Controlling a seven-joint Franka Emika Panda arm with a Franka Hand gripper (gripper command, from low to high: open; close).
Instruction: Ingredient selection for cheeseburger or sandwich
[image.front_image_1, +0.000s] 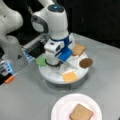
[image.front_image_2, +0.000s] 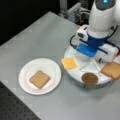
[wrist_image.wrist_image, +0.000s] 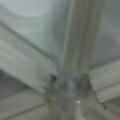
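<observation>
Your gripper (image.front_image_1: 53, 62) sits low over the white divided tray (image.front_image_1: 53, 77), beside the lettuce (image.front_image_1: 41, 61) — its fingers hidden, so I cannot tell their state. One bread slice (image.front_image_2: 39, 79) lies on the plate (image.front_image_2: 25, 71).

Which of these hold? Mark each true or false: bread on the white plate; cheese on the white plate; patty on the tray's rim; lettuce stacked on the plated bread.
1. A bread slice lies on the white plate. True.
2. The cheese square lies on the white plate. False: it is on the round tray.
3. The brown patty sits at the tray's rim. True.
4. Lettuce tops the plated bread. False: it is at the tray's edge beside the tool.
</observation>
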